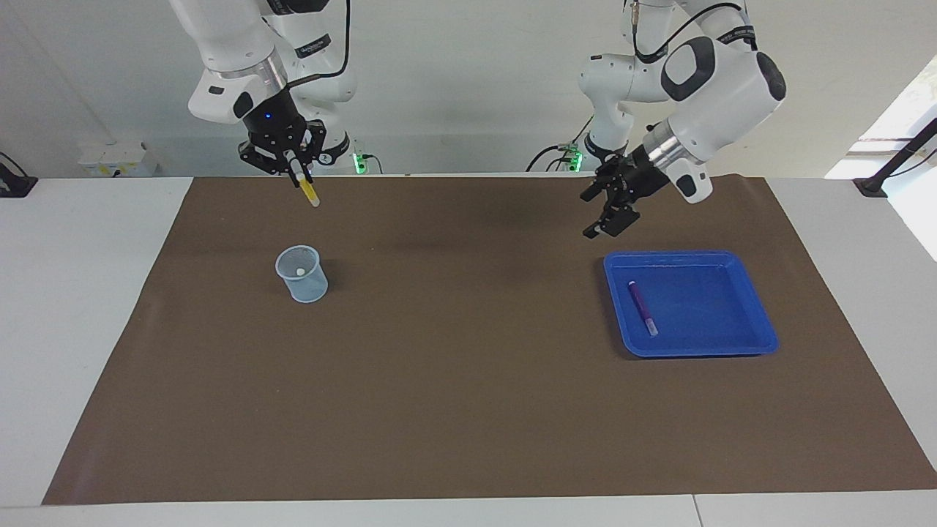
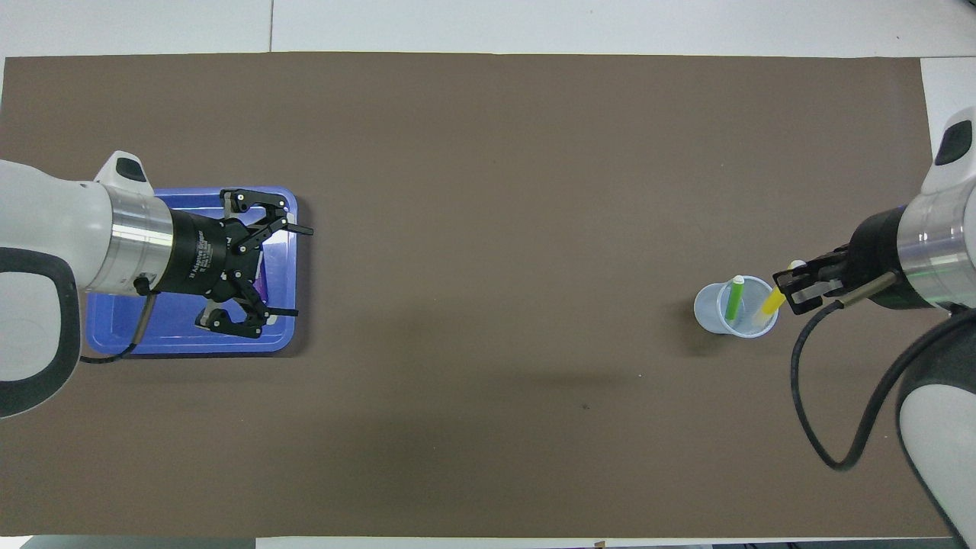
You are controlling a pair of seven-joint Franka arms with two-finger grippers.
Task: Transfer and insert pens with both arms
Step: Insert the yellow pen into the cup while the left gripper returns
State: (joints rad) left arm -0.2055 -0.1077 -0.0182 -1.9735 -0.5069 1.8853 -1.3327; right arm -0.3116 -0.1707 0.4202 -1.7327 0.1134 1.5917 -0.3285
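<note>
Our right pincer (image 1: 299, 170), pinching the yellow pen (image 1: 311, 193) tip-down, hangs above the cup (image 1: 301, 274) while our left pincer (image 1: 610, 210), spread, moves to the tray (image 1: 754, 322).

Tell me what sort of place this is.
Probably a robotics lab's test bench: two white arms fixed at a white table covered by a brown mat, the right tool holding a yellow pen above a small cup, the left tool open over a blue tray.

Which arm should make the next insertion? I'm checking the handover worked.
Right: the right gripper holds the yellow pen above the cup. The left gripper hangs open by the blue tray.
</note>
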